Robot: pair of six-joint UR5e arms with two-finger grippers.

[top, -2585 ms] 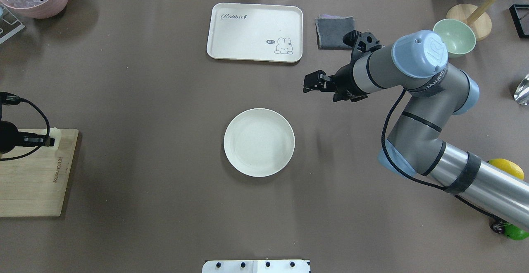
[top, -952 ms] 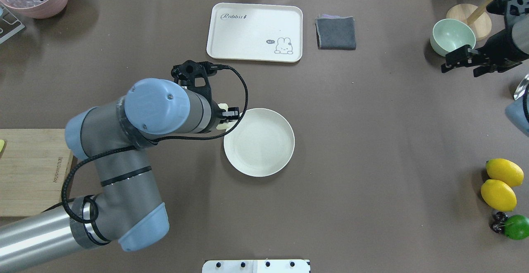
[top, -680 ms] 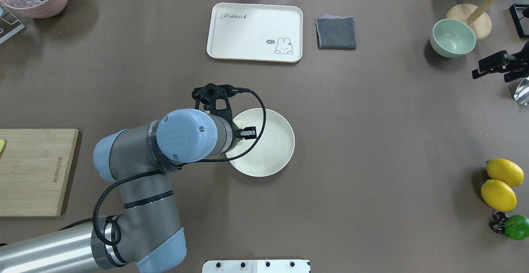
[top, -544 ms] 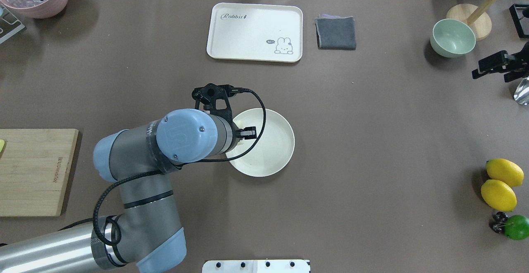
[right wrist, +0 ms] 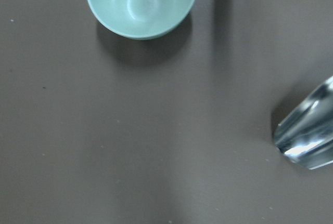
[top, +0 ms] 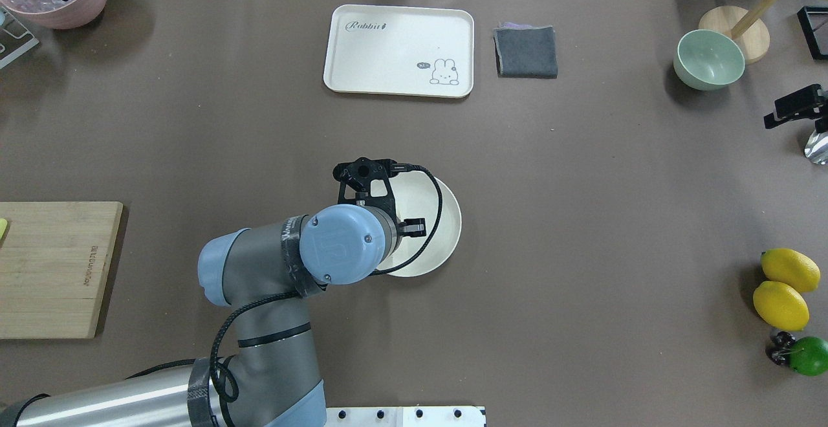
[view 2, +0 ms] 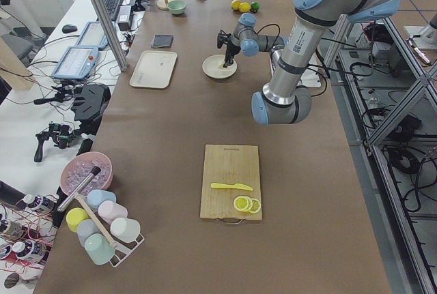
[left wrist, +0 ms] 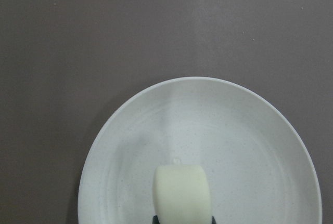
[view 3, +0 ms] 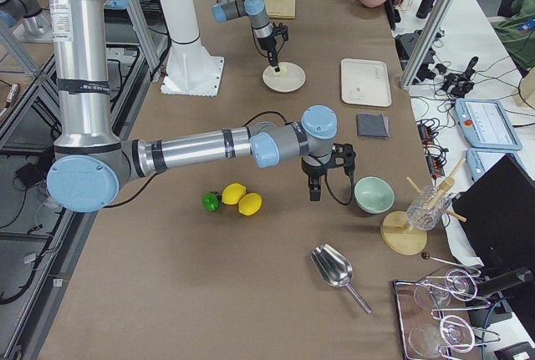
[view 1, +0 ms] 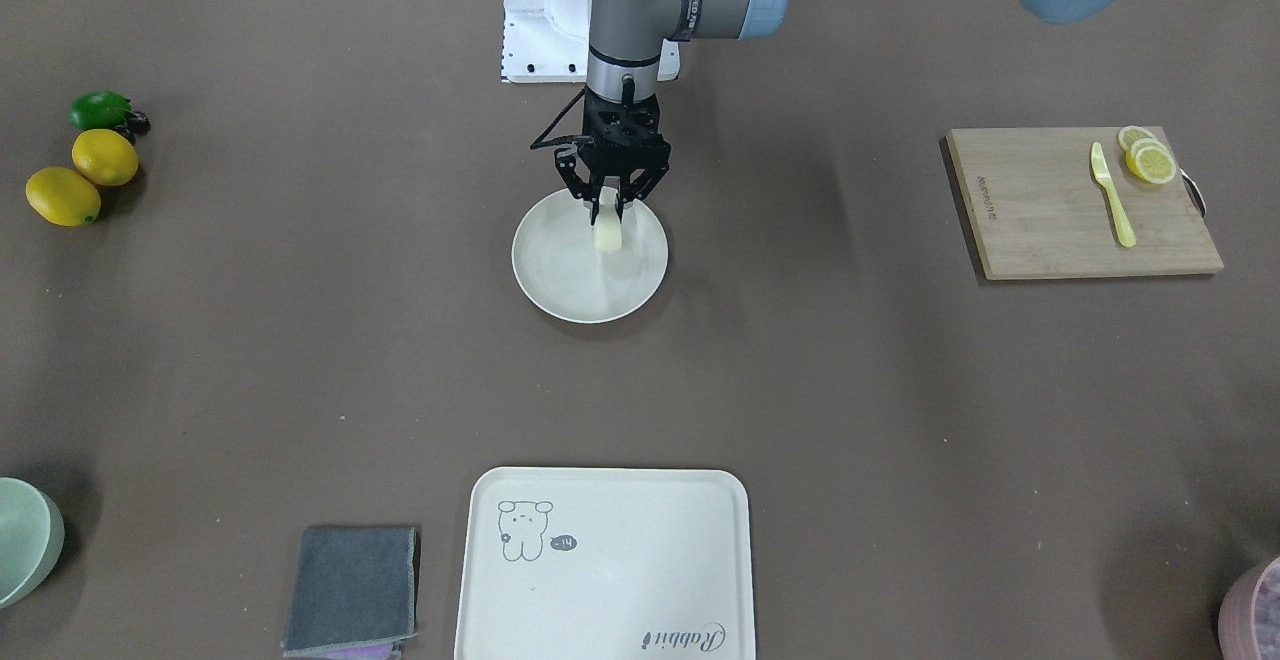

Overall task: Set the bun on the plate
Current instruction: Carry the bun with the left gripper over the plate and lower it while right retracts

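Note:
The bun (view 1: 607,233), a small pale cream lump, hangs upright between the fingers of my left gripper (view 1: 610,212), which is shut on it. It sits low over the robot-side half of the round cream plate (view 1: 575,280); I cannot tell whether it touches the plate. The left wrist view shows the bun (left wrist: 182,193) at the bottom centre over the plate (left wrist: 234,130). Overhead, my left wrist covers the bun and part of the plate (top: 443,220). My right gripper (top: 776,116) is far off at the table's right edge near the green bowl; its jaws do not show clearly.
A cream tray (top: 398,50) and a grey cloth (top: 526,52) lie at the far side. A green bowl (top: 709,59), a metal scoop (right wrist: 307,135), two lemons (top: 786,288) and a lime (top: 808,356) are on the right. A wooden cutting board (top: 52,265) lies left.
My left arm carried the bun from the cutting board to the plate and has now shifted further over it. My right arm withdrew from the table's middle to the right edge.

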